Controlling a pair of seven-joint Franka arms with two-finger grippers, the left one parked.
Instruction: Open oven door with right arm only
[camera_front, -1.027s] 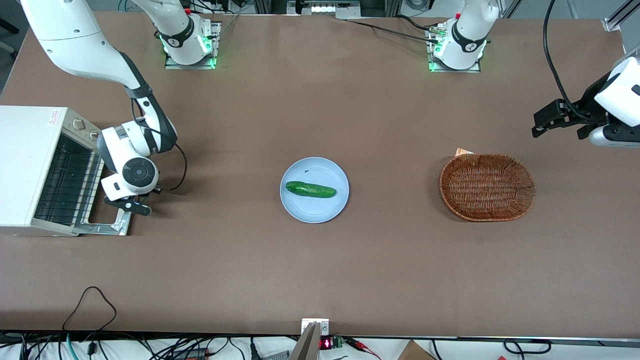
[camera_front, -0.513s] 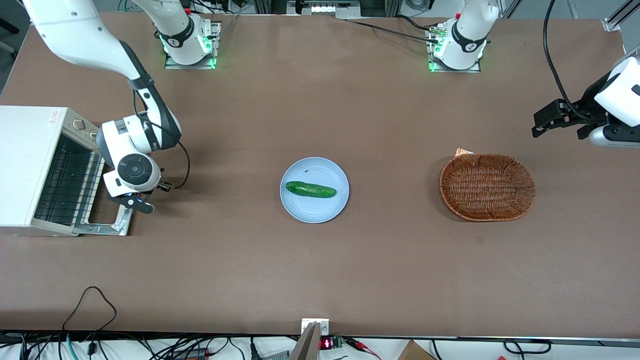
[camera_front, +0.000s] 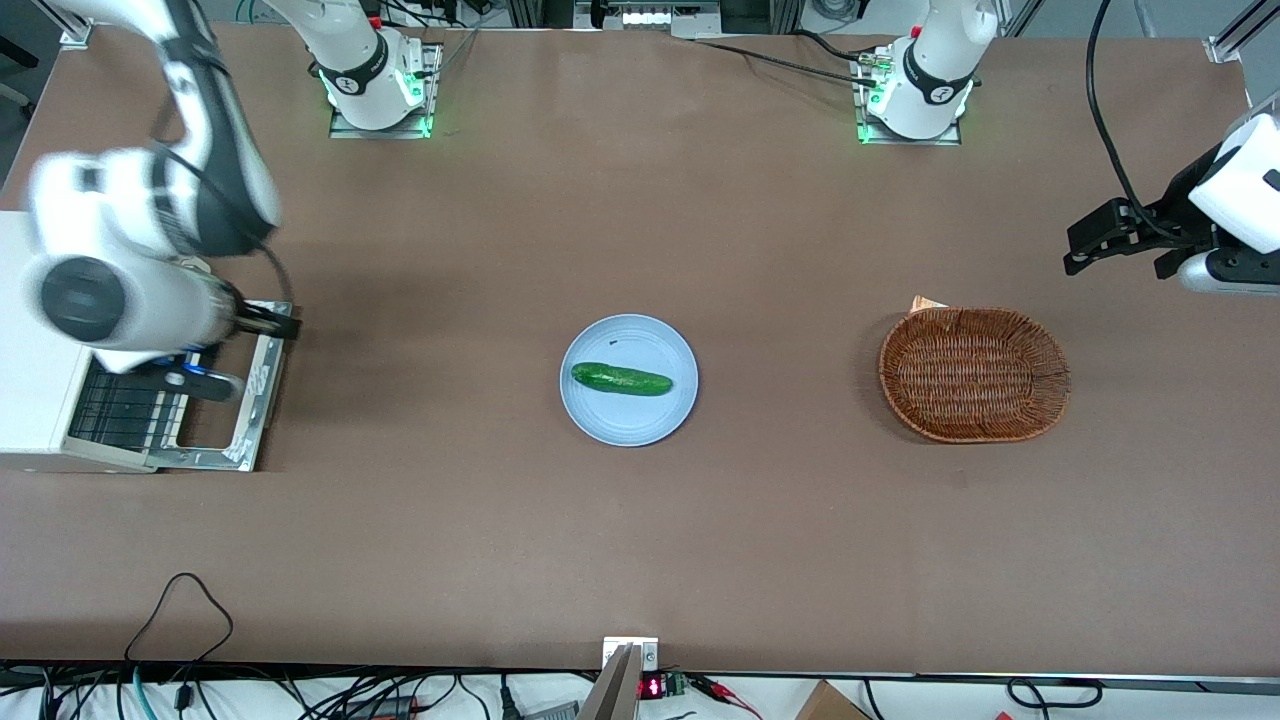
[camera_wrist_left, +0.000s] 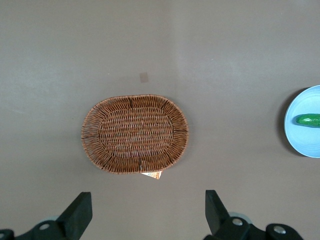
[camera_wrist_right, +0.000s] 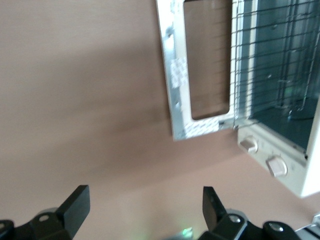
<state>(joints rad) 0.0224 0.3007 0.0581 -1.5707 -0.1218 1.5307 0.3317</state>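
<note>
Look toward the working arm's end of the desk (camera_front: 640, 560) and you'll find the white toaster oven (camera_front: 35, 400) with its oven door (camera_front: 250, 400) folded all the way down, lying flat on the brown surface in front of the oven's mouth. In the wrist view, you see the desk through the oven door's window and the wire rack (camera_wrist_right: 275, 60) exposed inside the cavity, with two round knobs (camera_wrist_right: 262, 155) on the strip beside the opening. Your right arm (camera_front: 130, 270) is lifted above the oven and is blurred in the front view. Its claw (camera_wrist_right: 142, 207) hangs in the air above the bare desk just beside the lowered door, touching neither the door nor its handle. The two black fingers (camera_wrist_right: 75, 205) stand wide apart with nothing between them, so you are holding nothing. Near the middle of the desk sits a pale blue plate (camera_front: 628, 420) with a green cucumber (camera_front: 621, 379) lying on it. Toward the parked arm's end you can see an oval wicker basket (camera_front: 975, 374), with a small tan tag (camera_front: 928, 303) poking out at its rim.
</note>
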